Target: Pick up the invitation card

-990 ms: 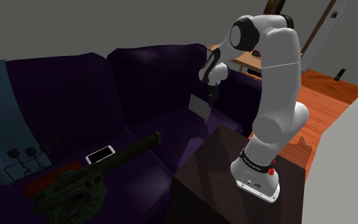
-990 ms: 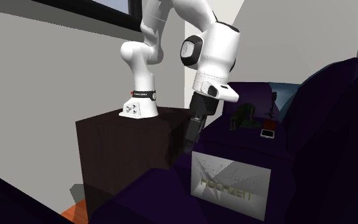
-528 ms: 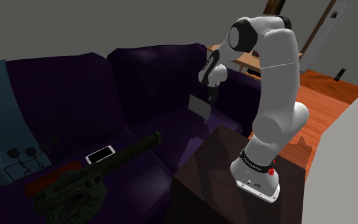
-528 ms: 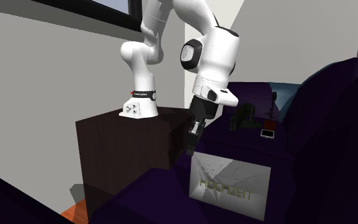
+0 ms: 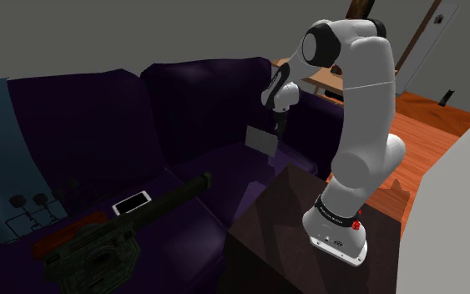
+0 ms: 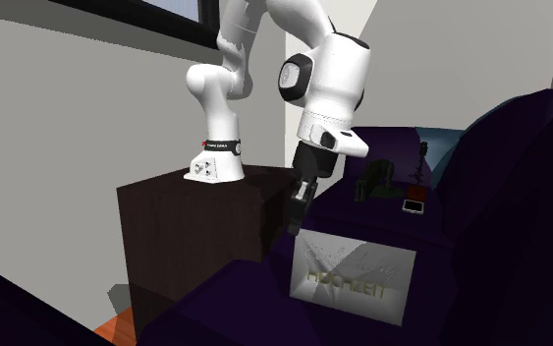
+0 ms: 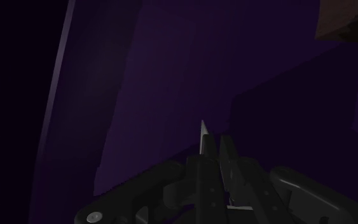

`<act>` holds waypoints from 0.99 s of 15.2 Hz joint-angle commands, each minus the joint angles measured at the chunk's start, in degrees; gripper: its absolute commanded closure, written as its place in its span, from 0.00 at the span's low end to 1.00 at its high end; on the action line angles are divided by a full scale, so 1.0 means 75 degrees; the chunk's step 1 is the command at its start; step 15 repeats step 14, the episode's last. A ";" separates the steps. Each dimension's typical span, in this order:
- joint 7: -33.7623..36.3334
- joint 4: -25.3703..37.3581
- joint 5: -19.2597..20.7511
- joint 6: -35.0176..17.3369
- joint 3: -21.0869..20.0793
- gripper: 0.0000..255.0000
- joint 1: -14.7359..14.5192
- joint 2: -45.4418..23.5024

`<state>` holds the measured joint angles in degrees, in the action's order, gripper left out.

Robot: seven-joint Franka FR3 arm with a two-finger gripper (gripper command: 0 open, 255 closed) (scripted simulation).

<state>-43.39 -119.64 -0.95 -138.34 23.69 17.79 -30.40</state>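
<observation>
Since half a second ago the wrist has risen a little. The invitation card [image 6: 355, 278] has come up with it and now hangs slightly askew in the second exterior view, its lower edge sloping instead of level.

The gripper [image 6: 299, 222] is clenched on the card's upper corner, on the side nearest the stand [image 6: 186, 221]. In the wrist view the two black fingers [image 7: 203, 172] press together, with only a thin pale sliver of the card's edge [image 7: 203, 135] poking out between them. In the shoulder view the card [image 5: 260, 140] stands nearly upright over the seat of the purple sofa [image 5: 199, 108], just below the gripper [image 5: 277, 134] and in front of the backrest.

The grasp looks made and the lift just begun. I cannot tell whether the bottom edge is already free of the cushion. The next move calls for a steady, straight rise with the pinch kept firm, because a corner hold lets a flat sheet swing or slip.

The card is a thin, stiff, pale grey rectangle with a faint line pattern and gold-toned lettering reading "HOCHZEIT". The sofa is deep violet and matte, with soft rounded cushions. The stand is a dark brown, hard-edged box.
</observation>
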 commanded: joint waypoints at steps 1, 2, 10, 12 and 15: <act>0.0029 -0.0016 0.0059 0.0144 0.0049 1.00 -0.0053 0.0164; 0.0038 -0.0025 0.0092 0.0220 0.0077 1.00 -0.0076 0.0252; 0.0117 -0.0037 0.0364 0.0855 0.0280 1.00 -0.0244 0.0930; 0.0137 -0.0023 0.0432 0.1021 0.0323 1.00 -0.0282 0.1092; 0.0139 -0.0022 0.0437 0.1033 0.0326 1.00 -0.0284 0.1104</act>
